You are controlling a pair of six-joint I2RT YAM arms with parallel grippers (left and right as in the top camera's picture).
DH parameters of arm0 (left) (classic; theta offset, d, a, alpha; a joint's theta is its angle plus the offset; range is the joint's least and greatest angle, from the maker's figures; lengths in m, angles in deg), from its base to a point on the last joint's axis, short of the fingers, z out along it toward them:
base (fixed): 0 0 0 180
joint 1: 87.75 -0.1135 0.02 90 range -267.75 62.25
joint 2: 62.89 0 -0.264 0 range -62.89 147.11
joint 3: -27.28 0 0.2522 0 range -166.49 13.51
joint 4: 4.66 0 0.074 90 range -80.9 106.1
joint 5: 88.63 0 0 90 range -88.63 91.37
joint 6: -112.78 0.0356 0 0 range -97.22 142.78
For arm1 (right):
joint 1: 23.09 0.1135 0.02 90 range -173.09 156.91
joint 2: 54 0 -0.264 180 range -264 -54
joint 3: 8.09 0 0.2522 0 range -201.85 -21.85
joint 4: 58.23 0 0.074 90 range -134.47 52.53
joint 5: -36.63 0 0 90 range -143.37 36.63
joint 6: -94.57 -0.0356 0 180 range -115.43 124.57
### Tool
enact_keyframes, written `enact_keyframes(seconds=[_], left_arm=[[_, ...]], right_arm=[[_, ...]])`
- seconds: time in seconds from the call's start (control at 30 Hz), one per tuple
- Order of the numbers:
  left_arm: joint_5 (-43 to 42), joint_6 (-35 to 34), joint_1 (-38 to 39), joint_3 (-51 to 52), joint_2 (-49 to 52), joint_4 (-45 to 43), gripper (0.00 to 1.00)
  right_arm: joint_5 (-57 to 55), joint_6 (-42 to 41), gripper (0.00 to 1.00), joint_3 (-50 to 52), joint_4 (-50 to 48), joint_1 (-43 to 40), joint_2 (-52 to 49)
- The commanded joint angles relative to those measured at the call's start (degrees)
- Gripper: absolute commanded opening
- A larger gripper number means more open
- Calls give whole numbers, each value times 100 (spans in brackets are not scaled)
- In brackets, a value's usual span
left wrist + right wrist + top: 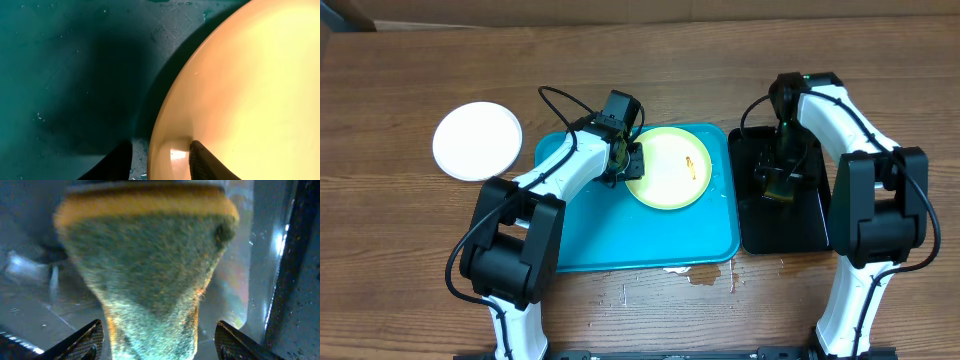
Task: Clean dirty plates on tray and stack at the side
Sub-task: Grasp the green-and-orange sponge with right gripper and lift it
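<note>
Tray (pixel 620 240) holds yellow-green plate (pixel 665 185), left gripper (pixel 160 147) open around its rim; right gripper (pixel 157 327) spread around sponge (pixel 150 255).

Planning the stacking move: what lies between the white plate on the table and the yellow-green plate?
In the overhead view: bare table, part of the turquoise tray, then the left pincer on the yellow-green plate.

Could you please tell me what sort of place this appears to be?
Probably a robotics lab bench staged for dishwashing, not a real kitchen: two robot arms at a wooden table, a yellow-green plate on a turquoise tray, and a sponge over a black tray.
</note>
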Motion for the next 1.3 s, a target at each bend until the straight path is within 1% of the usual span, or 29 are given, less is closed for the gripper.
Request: enact_keyframes(seconds=[0.0,0.1,0.13,0.17,0.2,0.23,0.27,0.3,0.4,0.43,0.47,0.5,0.53,0.63,0.7,0.73,0.77,0.8,1.0,1.1,1.17,1.2,1.23,1.27], left_arm=[[0,46,4,79,225,42,40],[0,46,4,79,225,44,40],[0,46,4,79,225,42,40],[2,46,4,79,225,44,40],[2,46,4,79,225,42,40],[2,46,4,79,225,42,40],[2,46,4,79,225,42,40],[0,46,4,79,225,42,40],[2,46,4,79,225,42,40],[2,46,4,79,225,42,40],[0,46,4,79,225,42,40],[2,46,4,79,225,42,40],[0,44,4,79,225,39,41],[0,46,4,79,225,39,41],[0,46,4,79,225,39,41],[0,46,4,79,225,39,41],[0,46,4,79,225,39,41],[0,46,4,79,225,39,41],[0,46,4,79,225,39,41],[2,46,4,79,225,39,41],[2,46,4,79,225,39,41],[7,48,4,79,225,37,41],[39,52,4,79,225,33,42],[68,87,4,79,225,24,44]], right_arm=[[-155,-114,72,184,-39,7,120],[-131,-162,71,378,-177,7,120],[-107,-164,66,433,-245,7,120],[-83,-153,57,470,-302,7,120],[-70,-153,44,485,-321,9,120],[-55,-151,28,487,-330,9,120],[-33,-149,9,487,-328,9,120],[-17,-149,4,487,-328,9,120],[-2,-85,4,485,-317,9,120],[-4,-9,13,470,-280,9,120],[-4,81,32,439,-223,7,120],[-7,116,39,404,-186,7,120],[-7,114,43,361,-149,7,122],[-15,118,47,214,-138,2,122],[-28,225,51,162,-221,2,122],[-35,260,54,146,-275,2,122],[-76,260,63,144,-367,2,122],[-111,262,67,144,-459,2,122],[-116,262,78,144,-866,2,122],[-114,262,77,144,-1110,2,122],[-114,262,68,144,-1231,2,122],[-111,260,62,144,-1276,2,122],[-111,262,51,144,-1322,2,122],[-111,262,36,144,-1366,2,122]])
